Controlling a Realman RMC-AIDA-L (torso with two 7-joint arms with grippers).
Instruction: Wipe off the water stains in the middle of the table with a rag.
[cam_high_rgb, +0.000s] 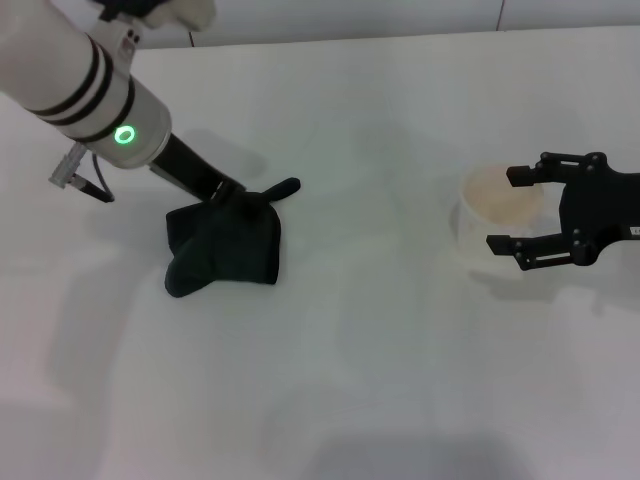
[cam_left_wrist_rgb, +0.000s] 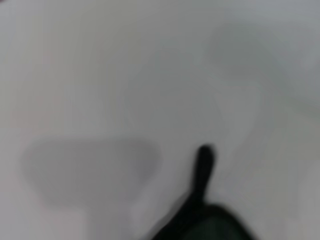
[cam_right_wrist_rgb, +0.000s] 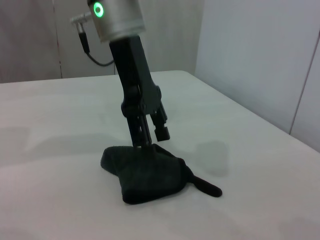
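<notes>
The black rag (cam_high_rgb: 225, 250) lies crumpled on the white table (cam_high_rgb: 380, 380), left of the middle, with its loop (cam_high_rgb: 285, 188) pointing to the right. My left gripper (cam_high_rgb: 228, 192) stands at the rag's far edge. In the right wrist view this gripper (cam_right_wrist_rgb: 152, 140) is open: one finger touches the rag (cam_right_wrist_rgb: 147, 172) and the other ends just above it. The left wrist view shows the rag's loop (cam_left_wrist_rgb: 204, 160) close by. No orange water stain shows on the table. My right gripper (cam_high_rgb: 505, 210) is open at the right.
A translucent white plastic cup (cam_high_rgb: 485, 200) with an amber tint inside stands at the right, between the right gripper's open fingers. The table's far edge runs along the top of the head view.
</notes>
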